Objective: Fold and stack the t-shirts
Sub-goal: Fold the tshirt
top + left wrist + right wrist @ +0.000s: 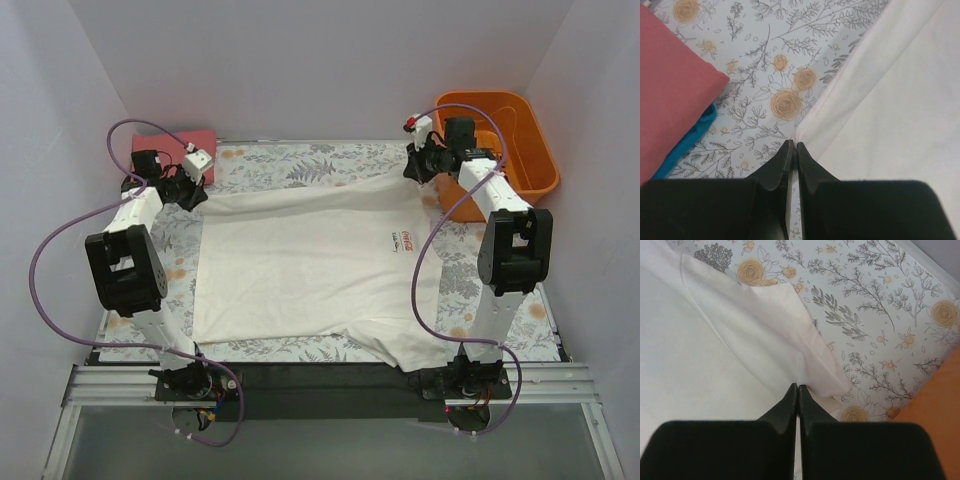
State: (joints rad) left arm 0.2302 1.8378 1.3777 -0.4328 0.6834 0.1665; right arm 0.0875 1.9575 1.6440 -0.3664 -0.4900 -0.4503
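Note:
The white t-shirt [300, 260] lies spread on the floral table cover, its far edge held up between my grippers, with only a small red mark [402, 240] showing near its right side. My left gripper [197, 193] is shut on its far left corner, where the cloth edge [890, 100] sits between the tips of the gripper [794, 146]. My right gripper [412, 172] is shut on the far right corner, pinching a fold of the shirt [700, 355] at the gripper's tips [798, 387]. A folded salmon-red shirt [175, 150] lies at the far left, and the left wrist view shows it [670, 90] resting on a blue shirt [695, 135].
An orange bin [500, 150] stands at the far right, just beside the right gripper; its orange side shows in the right wrist view [940, 405]. The floral cover [300, 160] shows around the shirt. White walls close in on the left, back and right.

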